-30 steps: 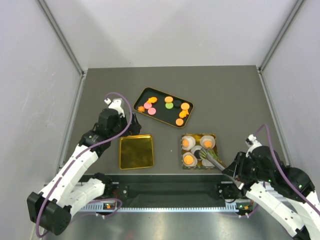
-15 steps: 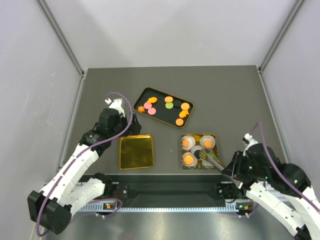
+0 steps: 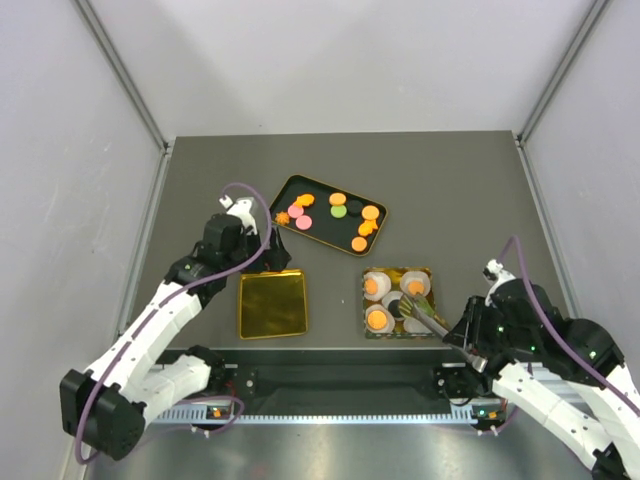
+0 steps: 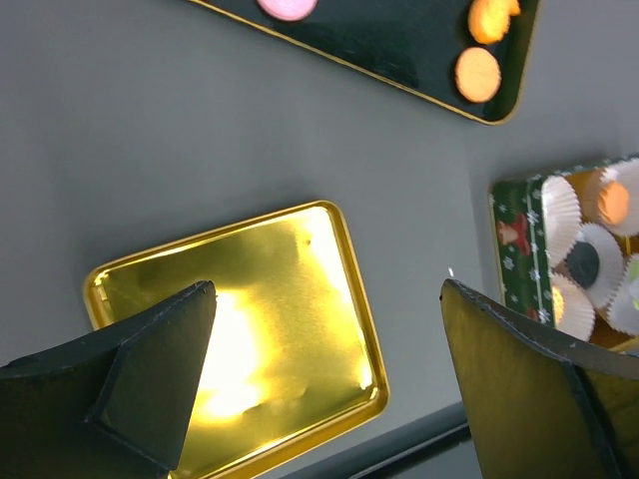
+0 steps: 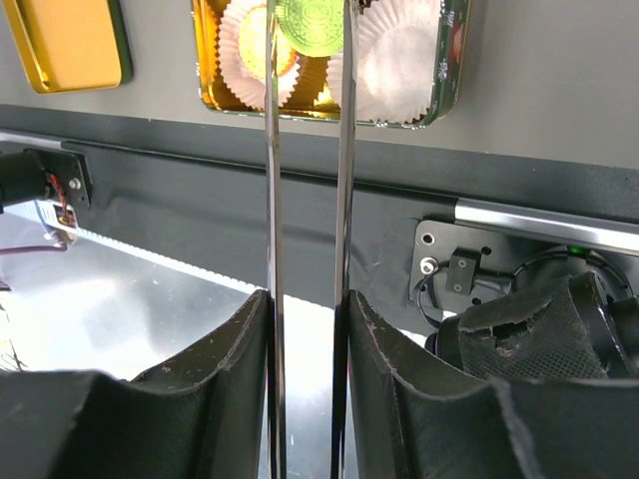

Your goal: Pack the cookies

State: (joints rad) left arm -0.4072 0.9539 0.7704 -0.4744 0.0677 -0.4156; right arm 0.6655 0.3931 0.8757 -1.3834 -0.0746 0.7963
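Note:
Several cookies, among them orange (image 3: 338, 198), green (image 3: 339, 211) and pink (image 3: 296, 211), lie on a black tray (image 3: 320, 192). My right gripper (image 3: 462, 338) is shut on metal tongs (image 5: 342, 150). The tongs pinch a green cookie (image 5: 310, 25) over the patterned box (image 3: 398, 271), which holds white paper cups (image 5: 399, 60); some cups hold orange cookies. My left gripper (image 4: 327, 289) hangs open and empty above the gold lid (image 4: 270, 299). In the left wrist view an orange cookie (image 4: 477, 73) shows at the tray's corner.
The gold lid (image 3: 272, 304) lies left of the box, near the table's front edge. A metal rail (image 5: 539, 215) and the arm bases run along that edge. One loose orange cookie (image 3: 282, 217) lies inside the tray's left end.
My right arm has hardly moved, tongs still shut on the green cookie. My left wrist has shifted slightly right, over the lid's far edge.

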